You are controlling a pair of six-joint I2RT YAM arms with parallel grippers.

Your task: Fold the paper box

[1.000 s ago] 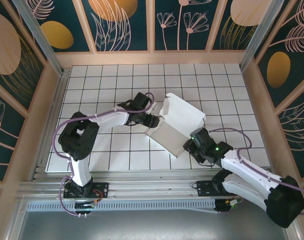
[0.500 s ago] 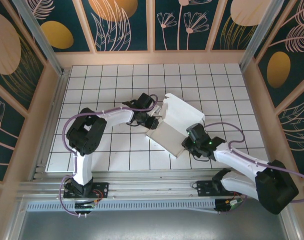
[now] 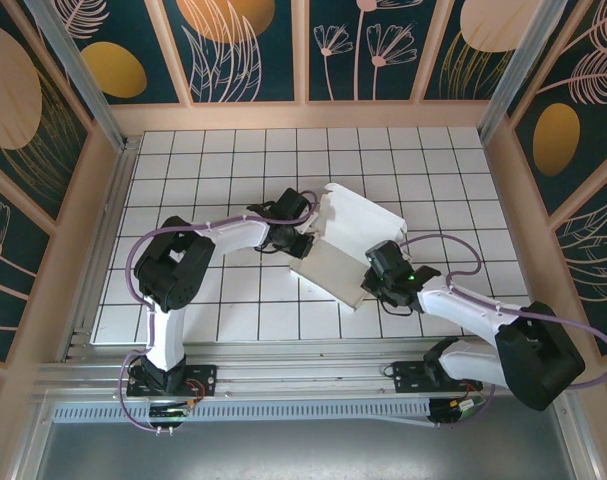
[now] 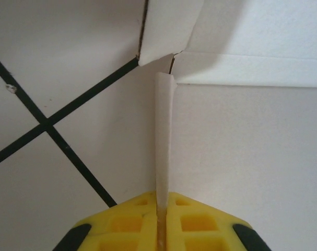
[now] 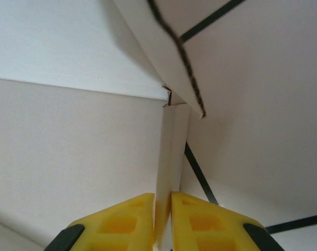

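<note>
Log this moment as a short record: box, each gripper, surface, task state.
object: paper box, white, partly folded, its far panel apparently raised
left gripper: shut on the thin left side flap of the box
right gripper: shut on the right side flap of the box
surface: white table with a black grid
task state: box not yet closed, both arms holding opposite sides
</note>
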